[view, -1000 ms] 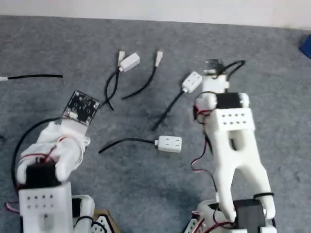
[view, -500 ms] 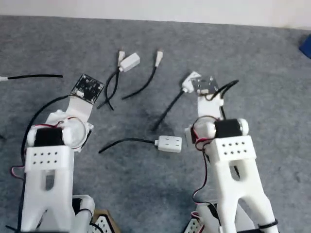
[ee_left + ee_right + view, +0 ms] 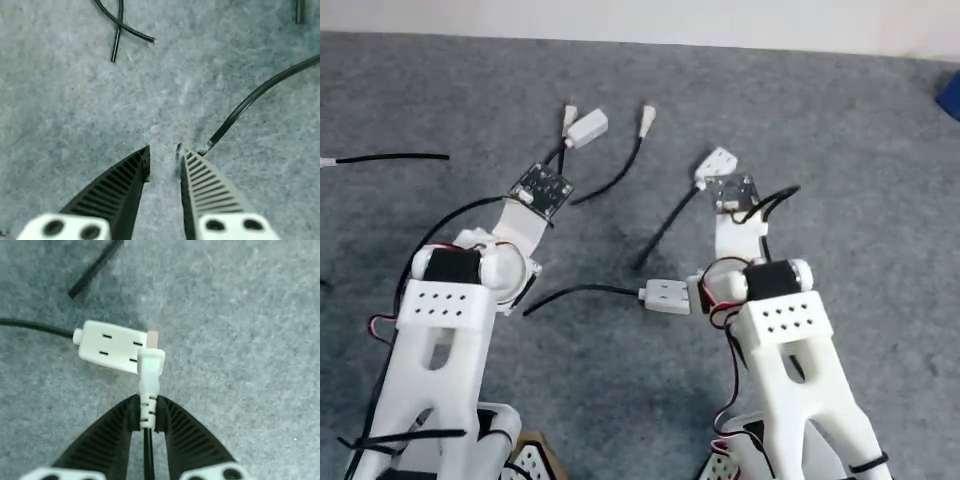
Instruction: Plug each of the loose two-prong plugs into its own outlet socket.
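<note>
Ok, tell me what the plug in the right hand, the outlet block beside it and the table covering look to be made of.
Plug: likely moulded plastic or rubber, white, smooth, with a ribbed neck.
Outlet block: probably hard plastic, white, with crisp slots.
Table covering: looks like grey felt or low carpet, fuzzy and matte.

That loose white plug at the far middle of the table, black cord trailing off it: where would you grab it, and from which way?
Probably grip the plug by its white body, behind the prongs, coming down from above and closing across its width. It lies flat, prong end toward the far edge, with the cord trailing back, so both long sides look free.
</note>
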Robot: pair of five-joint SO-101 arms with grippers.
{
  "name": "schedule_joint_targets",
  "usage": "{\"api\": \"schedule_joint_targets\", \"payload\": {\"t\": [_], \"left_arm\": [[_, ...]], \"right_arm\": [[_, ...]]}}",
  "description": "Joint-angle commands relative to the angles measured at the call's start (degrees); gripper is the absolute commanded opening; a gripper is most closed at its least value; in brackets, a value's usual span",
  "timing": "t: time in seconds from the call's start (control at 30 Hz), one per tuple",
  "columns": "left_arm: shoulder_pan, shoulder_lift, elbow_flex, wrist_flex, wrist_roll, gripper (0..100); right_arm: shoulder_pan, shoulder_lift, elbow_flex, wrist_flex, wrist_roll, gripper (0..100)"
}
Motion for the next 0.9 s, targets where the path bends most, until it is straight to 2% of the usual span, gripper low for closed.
{"api": "schedule_joint_targets", "payload": {"t": [0.0,0.1,0.2,0.47,0.6,0.7,0.8,0.87], "left_arm": [[3.47,0.13,-2.15,-2.46,0.35,11],[6.29,0.13,-2.33,-3.08,0.88,11],[7.08,0.13,-2.33,-3.25,4.48,11],[8.48,0.22,-1.98,-6.24,4.66,11],[10.68,3.21,-1.54,-9.58,4.92,11],[11.47,8.13,-3.82,-13.89,10.29,11],[10.42,12.26,-11.03,-14.59,17.76,11],[8.92,13.58,-14.37,-14.07,20.22,11]], "right_arm": [[-0.75,-2.07,0.84,-3.38,0.53,0.8],[-0.57,-2.07,0.92,-4.0,0.53,0.8],[-0.57,-2.07,1.01,-4.0,0.88,0.8],[-0.13,-2.07,0.84,-4.26,1.85,0.8],[2.86,-2.07,-3.91,-6.73,2.99,0.8],[1.89,-1.98,-8.48,-7.25,0.88,0.8],[-2.77,-1.98,-10.33,-7.25,-0.53,0.8],[-6.99,-2.07,-10.24,-8.75,0.26,0.8]]}}
